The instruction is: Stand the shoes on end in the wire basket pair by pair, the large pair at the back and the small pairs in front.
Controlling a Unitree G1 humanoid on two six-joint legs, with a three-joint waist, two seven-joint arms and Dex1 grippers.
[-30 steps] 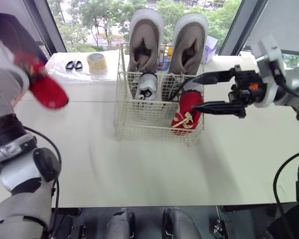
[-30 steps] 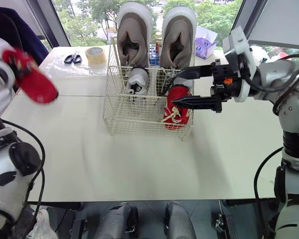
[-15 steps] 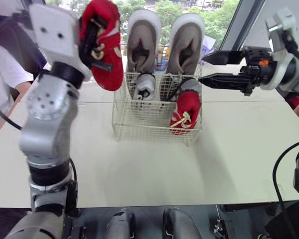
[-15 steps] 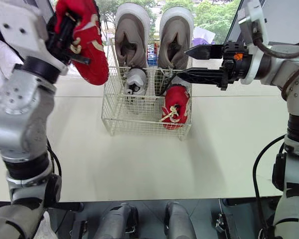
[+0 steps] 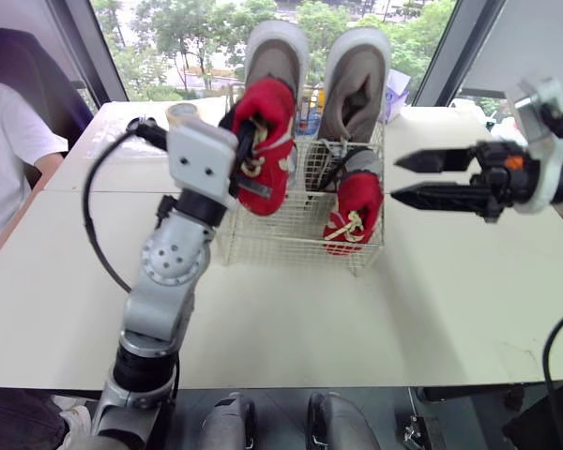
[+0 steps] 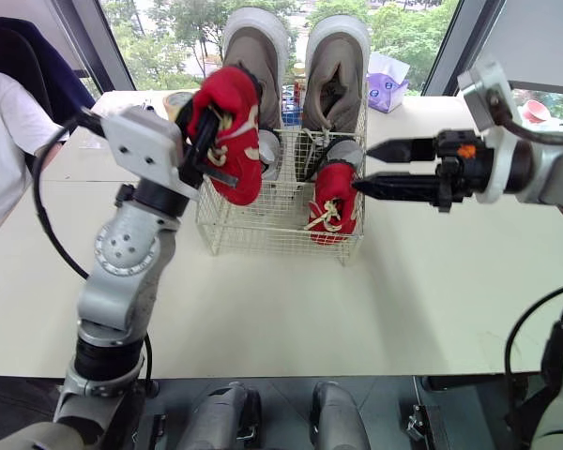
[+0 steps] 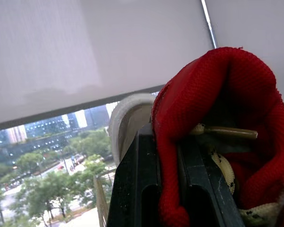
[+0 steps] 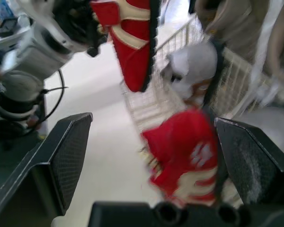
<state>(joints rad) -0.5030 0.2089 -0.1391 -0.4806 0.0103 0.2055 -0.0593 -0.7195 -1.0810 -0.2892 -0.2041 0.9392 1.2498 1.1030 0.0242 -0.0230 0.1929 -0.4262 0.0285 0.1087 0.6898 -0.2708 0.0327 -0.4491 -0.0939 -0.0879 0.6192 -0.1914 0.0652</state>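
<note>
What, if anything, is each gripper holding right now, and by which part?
The left gripper holds a red shoe by the rim of its opening, one finger inside and one outside. The right gripper is open and holds nothing.

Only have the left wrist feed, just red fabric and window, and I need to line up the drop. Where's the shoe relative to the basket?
Observer: The red shoe in the left gripper hangs toe-down at the front left corner of the wire basket. I can't tell if the toe is past the rim.
Operator: Its mate?
Observer: The other red shoe stands on end in the basket's front right.
Operator: Right arm in the way?
Observer: No. The right gripper is open, off the basket's right side and clear of it.
</note>
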